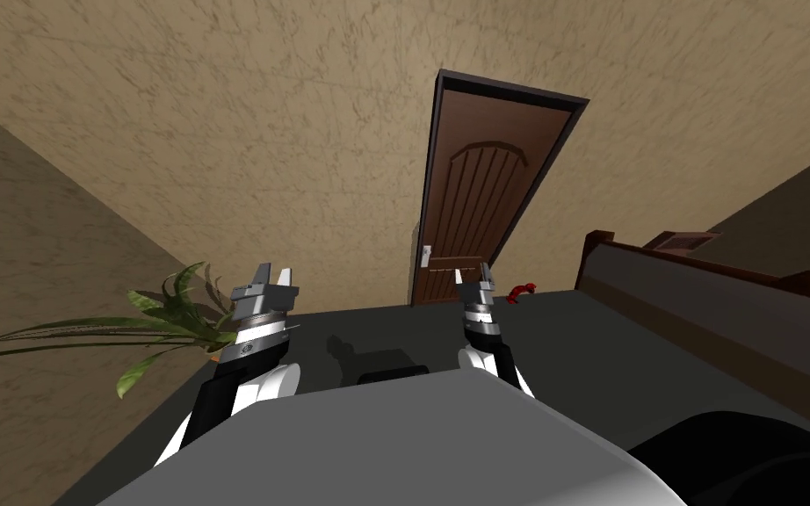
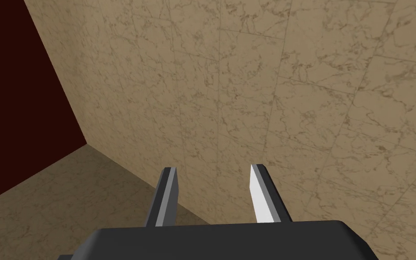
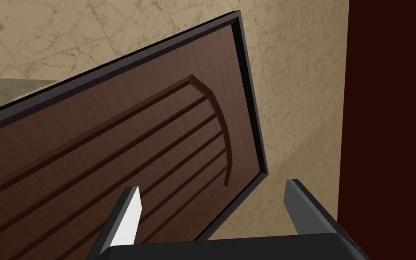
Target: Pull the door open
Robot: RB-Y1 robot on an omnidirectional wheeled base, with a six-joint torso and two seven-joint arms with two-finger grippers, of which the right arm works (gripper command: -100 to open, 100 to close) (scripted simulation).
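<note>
The door (image 1: 482, 202) stands shut, well ahead. The right gripper (image 1: 473, 274) faces the door with fingers spread. Close in first, then aim for the pale handle (image 1: 427, 256) at the door's left edge. The left gripper (image 1: 264, 274), fingers also spread, idles left of the door.

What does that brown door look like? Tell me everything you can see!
The door is dark brown and looks like wood, with an arched panel of upright grooves and a small pale handle plate at one edge. It sits in a near-black frame in the tan wall and looks shut. Nothing touches it; the open right gripper points at it, well apart.
</note>
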